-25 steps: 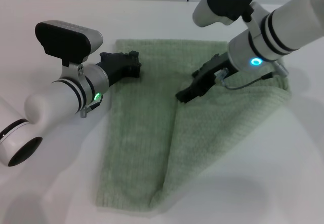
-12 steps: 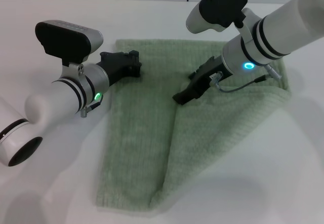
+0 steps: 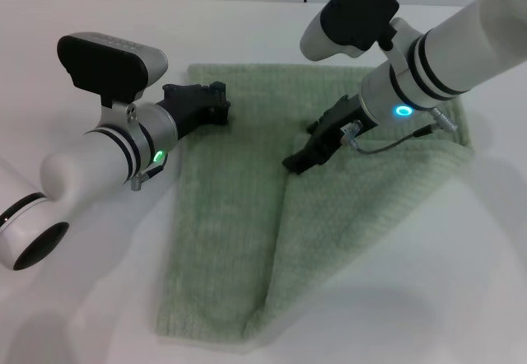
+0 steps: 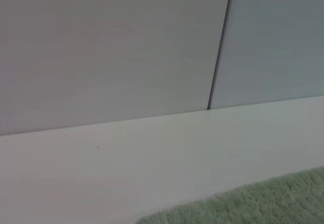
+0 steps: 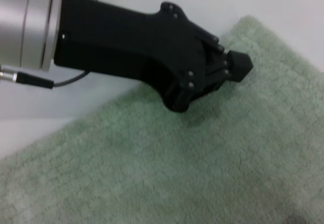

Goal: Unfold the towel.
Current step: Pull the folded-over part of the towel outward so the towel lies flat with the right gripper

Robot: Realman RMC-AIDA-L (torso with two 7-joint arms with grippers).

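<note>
The pale green towel (image 3: 222, 240) lies on the white table, with its right part folded diagonally over the middle. My left gripper (image 3: 216, 105) rests at the towel's far left edge. In the right wrist view this left gripper (image 5: 240, 64) looks shut, just above the towel (image 5: 202, 173), with nothing held. My right gripper (image 3: 298, 160) reaches down to the slanting edge of the folded flap near the towel's middle. The left wrist view catches only a strip of towel (image 4: 253, 203).
The white table (image 3: 82, 298) spreads around the towel on all sides. A grey panelled wall (image 4: 101, 46) rises behind the table's far edge. A loose cable (image 3: 387, 143) hangs from the right wrist above the folded flap.
My right arm has shifted a little to the left and its gripper has sunk slightly toward the flap's edge. The left arm and the towel have not moved.
</note>
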